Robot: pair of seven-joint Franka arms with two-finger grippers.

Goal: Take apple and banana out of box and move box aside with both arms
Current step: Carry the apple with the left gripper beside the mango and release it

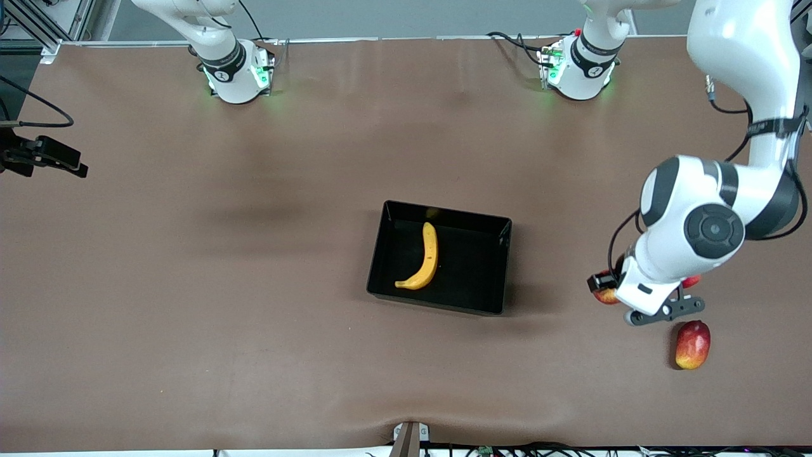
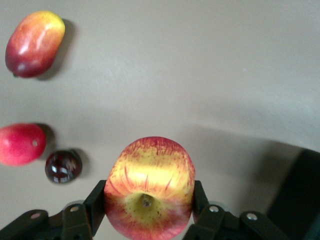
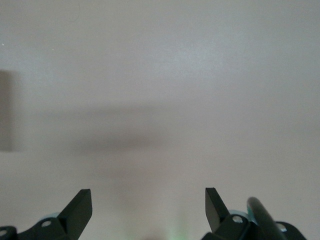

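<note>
The black tray (image 1: 495,266) sits mid-table with the yellow banana (image 1: 424,259) lying in it. My left gripper (image 1: 606,289) is shut on the red apple with yellow streaks (image 1: 607,296) and holds it over bare table, toward the left arm's end from the tray. In the left wrist view the apple (image 2: 150,170) sits between the two black fingers (image 2: 95,202), stem dimple facing the camera, and a corner of the tray (image 2: 300,200) shows. My right gripper (image 3: 148,200) is open and empty over bare table.
A red-and-yellow mango (image 1: 693,344) (image 2: 34,44) lies near the left arm's end, nearer the front camera. A pinkish-red fruit (image 2: 20,144) and a dark plum (image 2: 63,166) lie under the left arm. A black device with a cable (image 1: 44,157) sticks in at the right arm's end.
</note>
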